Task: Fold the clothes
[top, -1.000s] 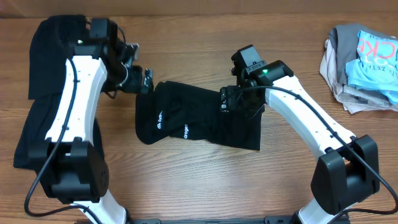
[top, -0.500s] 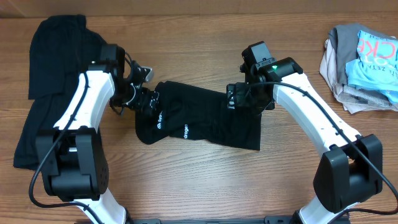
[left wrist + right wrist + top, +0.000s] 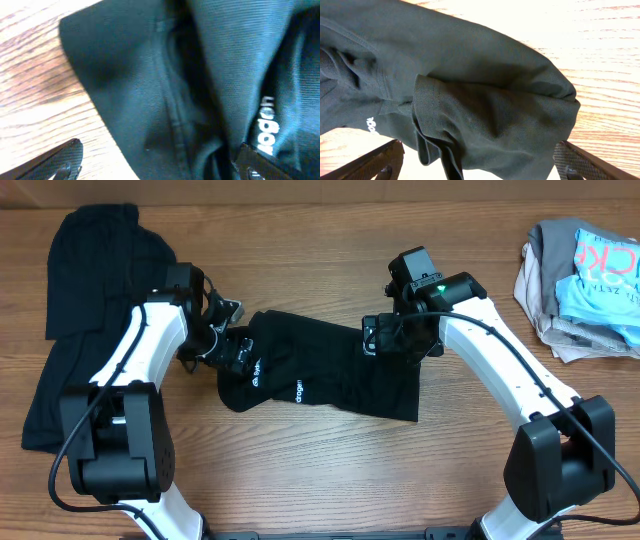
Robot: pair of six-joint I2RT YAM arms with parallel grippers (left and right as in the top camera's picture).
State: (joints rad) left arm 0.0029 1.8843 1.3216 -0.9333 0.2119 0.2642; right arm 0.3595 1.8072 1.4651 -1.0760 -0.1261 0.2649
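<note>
L & R jaws released wide at black garment (image 3: 320, 375) end edges; open tabletop (image 3: 300, 260) around.

Wooden desk (image 3: 300, 240): black garment (image 3: 320, 375) bunched at centre, second black garment (image 3: 85, 270) spread at left, pale clothes pile (image 3: 580, 280) far right.
</note>
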